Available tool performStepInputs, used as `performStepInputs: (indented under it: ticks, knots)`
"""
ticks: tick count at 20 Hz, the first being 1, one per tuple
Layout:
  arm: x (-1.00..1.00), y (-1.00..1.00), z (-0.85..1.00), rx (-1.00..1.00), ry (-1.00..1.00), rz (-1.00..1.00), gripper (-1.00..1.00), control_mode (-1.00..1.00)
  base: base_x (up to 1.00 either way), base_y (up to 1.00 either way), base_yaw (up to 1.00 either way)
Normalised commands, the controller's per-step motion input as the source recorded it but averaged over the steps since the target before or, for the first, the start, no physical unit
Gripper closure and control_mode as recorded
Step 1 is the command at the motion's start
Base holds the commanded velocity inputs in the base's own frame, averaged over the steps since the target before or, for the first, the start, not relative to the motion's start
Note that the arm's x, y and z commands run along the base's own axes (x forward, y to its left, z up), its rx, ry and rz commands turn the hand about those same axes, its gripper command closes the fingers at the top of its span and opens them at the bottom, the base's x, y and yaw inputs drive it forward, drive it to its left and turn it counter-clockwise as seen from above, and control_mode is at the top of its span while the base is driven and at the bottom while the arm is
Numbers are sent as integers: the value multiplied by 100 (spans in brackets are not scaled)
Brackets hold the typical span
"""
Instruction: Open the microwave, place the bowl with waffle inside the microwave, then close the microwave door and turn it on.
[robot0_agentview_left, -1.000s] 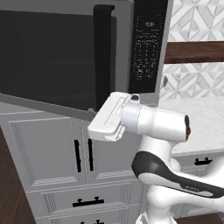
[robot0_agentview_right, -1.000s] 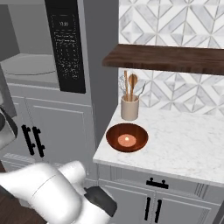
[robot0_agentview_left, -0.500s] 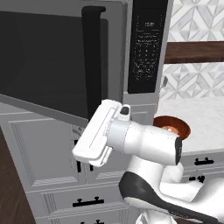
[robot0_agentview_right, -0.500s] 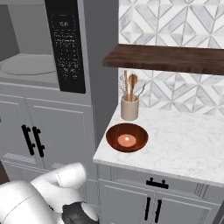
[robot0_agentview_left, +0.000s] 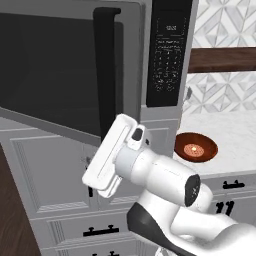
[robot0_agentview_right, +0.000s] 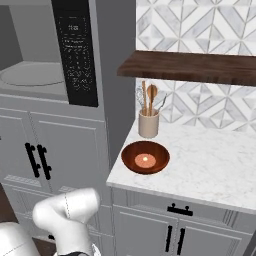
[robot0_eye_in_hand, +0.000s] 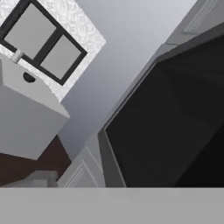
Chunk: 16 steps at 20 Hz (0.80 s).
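White two-finger gripper (robot0_agentview_left: 102, 165) is seen low before the grey-framed microwave door (robot0_agentview_left: 50, 75); whether its jaws are apart cannot be told. Door is swung open, its tall black bar handle (robot0_agentview_left: 107, 75) upright. Keypad panel (robot0_agentview_right: 76, 55) markings are too small to be read. Reddish-brown bowl with waffle (robot0_agentview_right: 145, 157) is set upright on the white marble counter (robot0_agentview_right: 210, 165), well right of the gripper.

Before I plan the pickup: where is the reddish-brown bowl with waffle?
The reddish-brown bowl with waffle sits on the white marble counter, just in front of the beige utensil holder, right of the microwave.
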Motion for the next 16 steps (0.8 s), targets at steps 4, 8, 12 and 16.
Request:
performStepInputs:
  ticks: [4, 8, 12, 16]
  knots:
    - [-100, -45, 3, -27, -33, -19, -100, -100, 0, 0, 0]
    - [-100, -68, 5, -19, -36, -14, -100, -100, 0, 0, 0]
    - [-100, -99, 1, -15, -41, -1, -100, -100, 0, 0, 0]
    - [-100, -97, 19, -11, -49, 0, -100, -100, 0, 0, 0]
